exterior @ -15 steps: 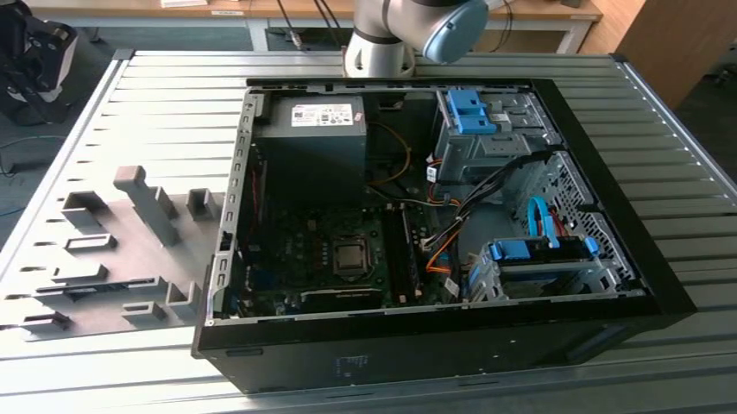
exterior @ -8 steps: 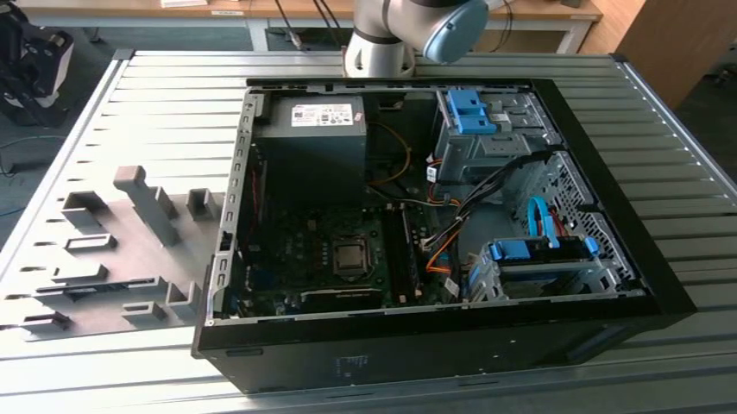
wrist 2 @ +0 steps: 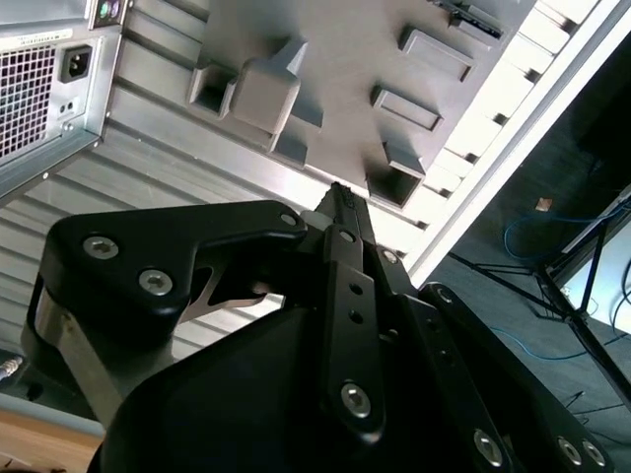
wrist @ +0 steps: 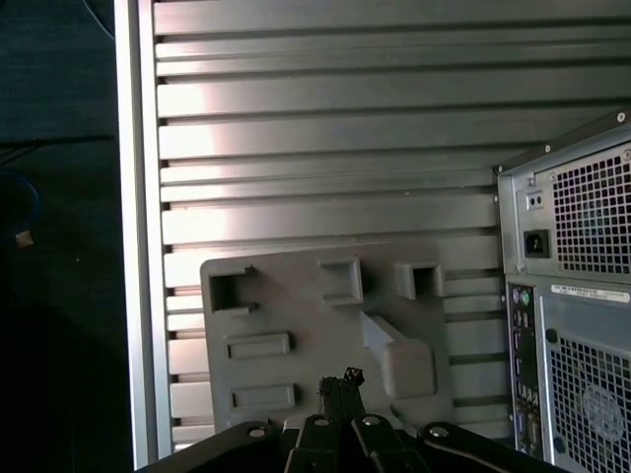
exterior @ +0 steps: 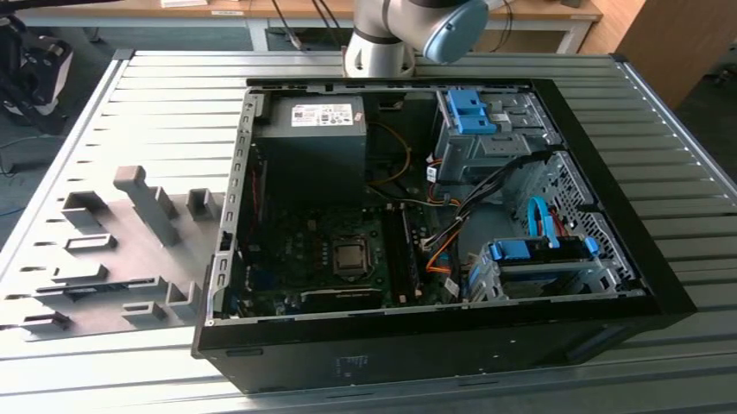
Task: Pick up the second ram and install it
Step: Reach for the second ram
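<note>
Black metal gripper [wrist 2: 340,197] [wrist: 340,379] fingers are seen pressed together at their tips in both wrist views, with nothing held between them, and are pointed toward the flat grey plastic holder plate [wrist 2: 335,49] laid on the ribbed metal table [wrist: 325,128]. A slim, dark stick, taken for the second ram [wrist 2: 463,12], is seen lying in a holder on the plate, well apart from the fingertips. Beside the plate, the open black PC case [exterior: 461,345] is laid on its side.
</note>
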`<control>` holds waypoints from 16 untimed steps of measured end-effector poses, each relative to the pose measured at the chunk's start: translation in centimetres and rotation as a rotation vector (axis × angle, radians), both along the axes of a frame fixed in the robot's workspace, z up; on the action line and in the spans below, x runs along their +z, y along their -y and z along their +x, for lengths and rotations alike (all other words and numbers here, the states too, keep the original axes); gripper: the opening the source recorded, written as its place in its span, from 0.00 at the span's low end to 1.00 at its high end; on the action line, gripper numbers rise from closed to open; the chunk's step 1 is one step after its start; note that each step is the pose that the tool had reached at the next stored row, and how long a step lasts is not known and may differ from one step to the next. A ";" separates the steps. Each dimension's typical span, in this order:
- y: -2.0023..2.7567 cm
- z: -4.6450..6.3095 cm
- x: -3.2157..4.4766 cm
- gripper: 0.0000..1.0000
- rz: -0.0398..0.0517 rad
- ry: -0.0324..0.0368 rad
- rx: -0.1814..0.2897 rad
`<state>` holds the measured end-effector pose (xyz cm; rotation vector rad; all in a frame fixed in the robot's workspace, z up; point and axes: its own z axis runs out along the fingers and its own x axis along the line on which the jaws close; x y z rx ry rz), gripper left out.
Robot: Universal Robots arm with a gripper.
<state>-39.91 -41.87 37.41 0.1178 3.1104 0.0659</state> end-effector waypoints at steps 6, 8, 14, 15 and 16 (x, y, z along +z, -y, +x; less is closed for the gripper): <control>0.05 -0.3 -0.50 0.11 -0.0002 -0.0003 0.000; 0.05 -0.5 -0.66 0.11 -0.0001 -0.0001 0.000; 0.08 -0.7 -1.20 0.11 -0.0001 -0.0001 0.000; 0.08 -0.8 -1.27 0.11 -0.0001 -0.0002 0.000; 0.09 -0.8 -1.35 0.11 -0.0002 -0.0002 0.000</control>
